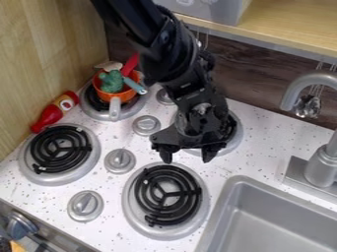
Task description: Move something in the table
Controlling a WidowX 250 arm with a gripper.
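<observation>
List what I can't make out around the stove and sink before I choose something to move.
All in the camera view:
- Back right burner: most of its coil is hidden by the gripper.
- Orange pot: its bottom inside is hidden by the green toy and the utensils.
- Sink: cut off by the right and lower edges.
- Yellow thing: cut off at the lower left corner; too little to identify.
</observation>
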